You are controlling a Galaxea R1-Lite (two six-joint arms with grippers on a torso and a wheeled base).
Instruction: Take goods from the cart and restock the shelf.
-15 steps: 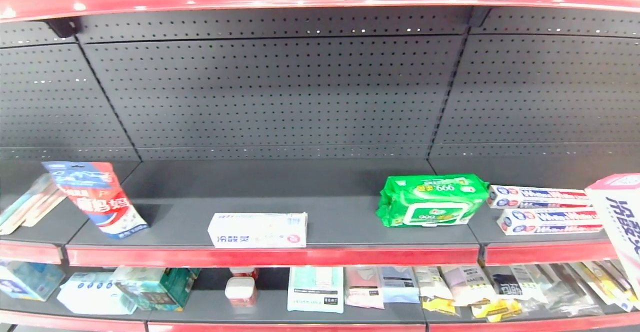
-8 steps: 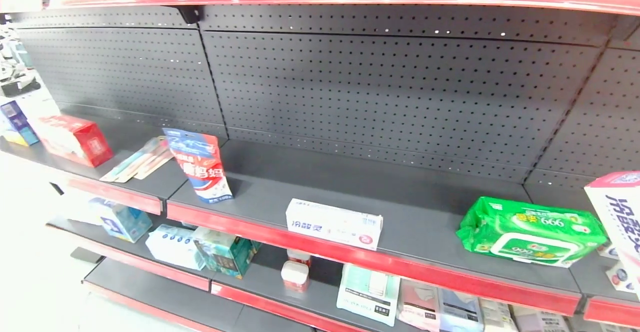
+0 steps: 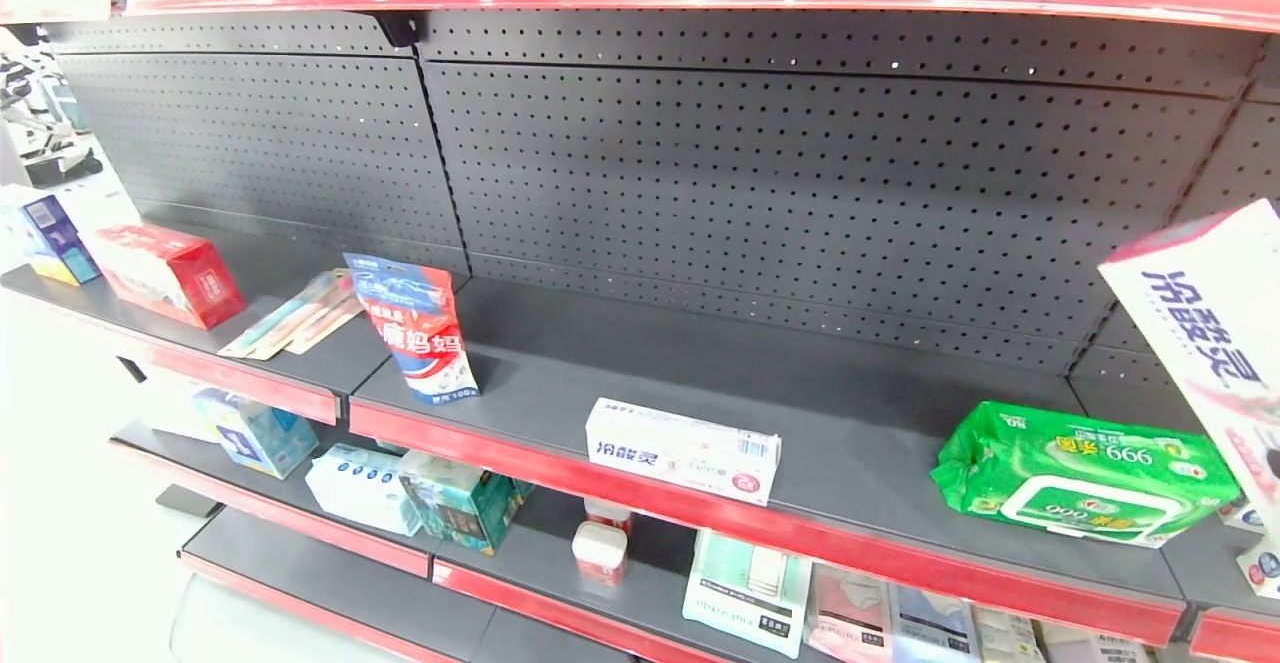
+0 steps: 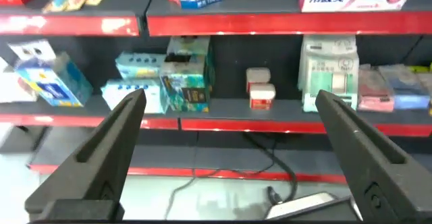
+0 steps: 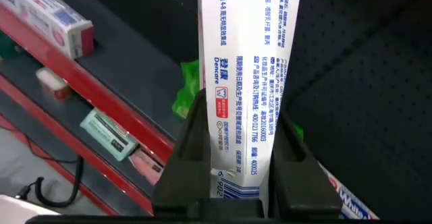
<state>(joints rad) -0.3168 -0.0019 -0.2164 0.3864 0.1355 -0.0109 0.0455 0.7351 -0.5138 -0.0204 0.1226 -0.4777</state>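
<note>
Held toothpaste box (image 3: 1205, 338): a long white carton with large blue characters down its side and a pink-red band at the upper end. In the right wrist view its narrow face (image 5: 246, 62) carries small blue print.
Where it is: in the air at the right end of the shelf (image 3: 780, 408), tilted, with its upper end leaning to the robot's left. The green wipes pack (image 3: 1085, 471) lies below and beside it.
Right gripper (image 5: 241, 126): clamped on the held toothpaste box near its lower end, one dark finger pressed against each long side.
Left gripper (image 4: 229, 106): fingers spread wide with nothing between them, facing the lower shelf (image 4: 223, 123).
Shelf: dark grey boards with a red front strip and a perforated back panel.
Lying toothpaste box (image 3: 683, 450): a similar white carton flat on its side at the shelf's front edge, well apart from the wipes pack.
Pouch (image 3: 418, 328): blue, red and white, standing upright to the left of the lying toothpaste box.
Toothbrushes (image 3: 290, 315): flat packs lying just left of the pouch.
Red box (image 3: 170, 273): farther left on the same level.
Lower shelf: packs, small boxes and sachets stand in a row.
</note>
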